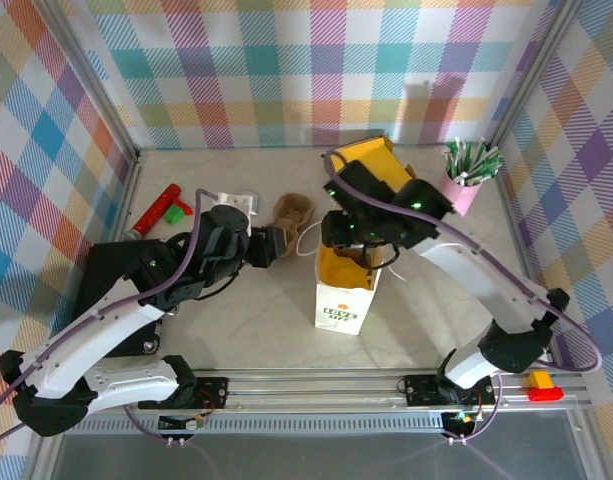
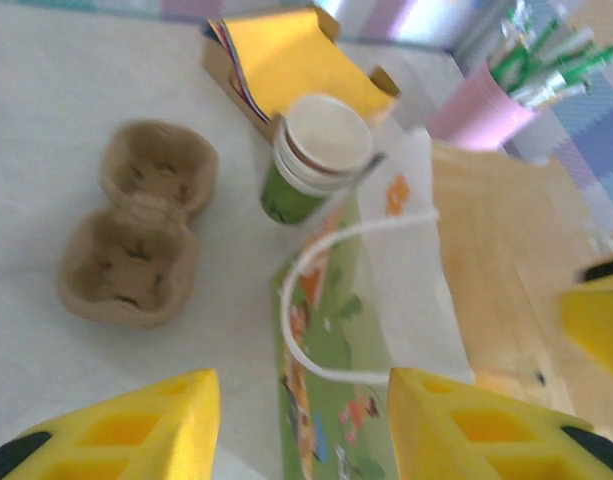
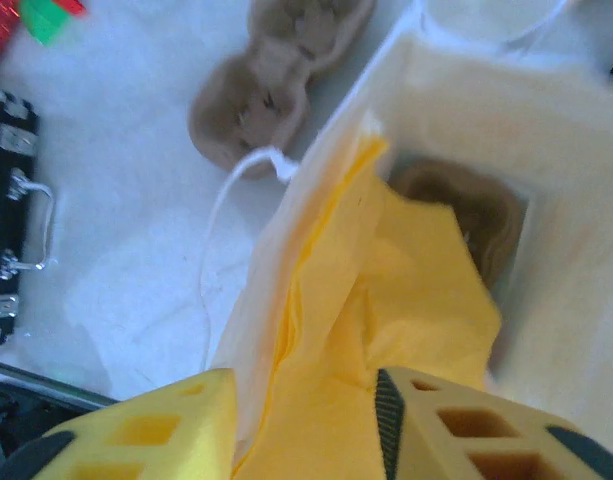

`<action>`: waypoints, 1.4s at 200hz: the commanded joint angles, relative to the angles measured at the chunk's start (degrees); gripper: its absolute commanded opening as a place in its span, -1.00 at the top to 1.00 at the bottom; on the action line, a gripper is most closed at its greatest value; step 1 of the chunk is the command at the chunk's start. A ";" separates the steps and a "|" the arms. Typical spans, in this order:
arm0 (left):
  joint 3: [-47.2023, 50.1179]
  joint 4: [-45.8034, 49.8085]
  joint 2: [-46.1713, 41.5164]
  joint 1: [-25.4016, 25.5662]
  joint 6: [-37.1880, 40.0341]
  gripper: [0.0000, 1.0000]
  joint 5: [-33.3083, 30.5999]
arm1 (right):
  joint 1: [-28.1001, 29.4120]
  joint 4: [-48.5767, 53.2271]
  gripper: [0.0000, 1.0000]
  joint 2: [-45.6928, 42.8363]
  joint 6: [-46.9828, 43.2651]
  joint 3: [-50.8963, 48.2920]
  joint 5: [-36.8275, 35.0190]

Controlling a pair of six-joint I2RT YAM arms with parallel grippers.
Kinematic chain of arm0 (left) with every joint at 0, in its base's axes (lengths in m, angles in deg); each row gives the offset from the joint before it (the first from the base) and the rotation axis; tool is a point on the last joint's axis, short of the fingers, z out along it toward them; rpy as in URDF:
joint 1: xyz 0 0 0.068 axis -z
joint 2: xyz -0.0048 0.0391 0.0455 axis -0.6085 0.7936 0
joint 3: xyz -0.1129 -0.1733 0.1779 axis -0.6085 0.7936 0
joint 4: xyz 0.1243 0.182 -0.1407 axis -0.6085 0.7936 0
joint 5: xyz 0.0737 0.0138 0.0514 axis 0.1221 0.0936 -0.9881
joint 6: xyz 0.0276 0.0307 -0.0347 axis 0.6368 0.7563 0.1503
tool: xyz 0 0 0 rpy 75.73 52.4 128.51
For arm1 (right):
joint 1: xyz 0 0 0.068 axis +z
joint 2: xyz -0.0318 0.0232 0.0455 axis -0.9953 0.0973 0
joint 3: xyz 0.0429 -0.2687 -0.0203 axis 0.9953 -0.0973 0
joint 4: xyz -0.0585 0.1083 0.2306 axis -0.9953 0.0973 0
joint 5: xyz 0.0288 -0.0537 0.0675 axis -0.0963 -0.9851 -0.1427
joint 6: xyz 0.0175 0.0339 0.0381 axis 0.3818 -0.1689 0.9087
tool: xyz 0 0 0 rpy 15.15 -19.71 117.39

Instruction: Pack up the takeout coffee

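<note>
The takeout coffee is hidden. A white paper bag (image 1: 344, 295) stands upright mid-table, and a yellow napkin (image 3: 406, 290) hangs into its open mouth (image 3: 546, 130). My right gripper (image 3: 306, 430) hovers over that mouth, open, with the napkin and the bag's near wall between its fingers. A brown cup carrier (image 3: 471, 205) lies at the bottom inside the bag. My left gripper (image 2: 304, 430) is open just left of the bag (image 2: 386, 320), and the white handle loop (image 2: 306, 310) lies ahead of its fingers. In the top view the left gripper (image 1: 274, 246) is beside the bag and the right gripper (image 1: 351, 243) above it.
A stack of lidless cream-and-green cups (image 2: 316, 160) stands behind the bag. A second brown carrier (image 1: 294, 212) lies left of it. Yellow napkin box (image 1: 371, 160) and pink cup of sticks (image 1: 464, 185) stand at the back. Red and green items (image 1: 161, 210) lie far left.
</note>
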 commanded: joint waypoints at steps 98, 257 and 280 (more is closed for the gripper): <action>9.56 -12.20 -4.60 -18.89 13.93 -0.71 -27.84 | -43.42 -21.48 -0.64 -24.69 -18.07 -27.24 -2.23; 51.99 -49.92 -6.61 -41.23 17.39 -0.99 -30.45 | -54.16 -93.34 -0.98 -23.54 -31.43 -87.59 9.66; 56.30 -58.27 -5.23 -42.19 18.78 -0.99 -25.27 | -54.05 -100.35 -0.98 -19.35 -33.21 -89.47 12.84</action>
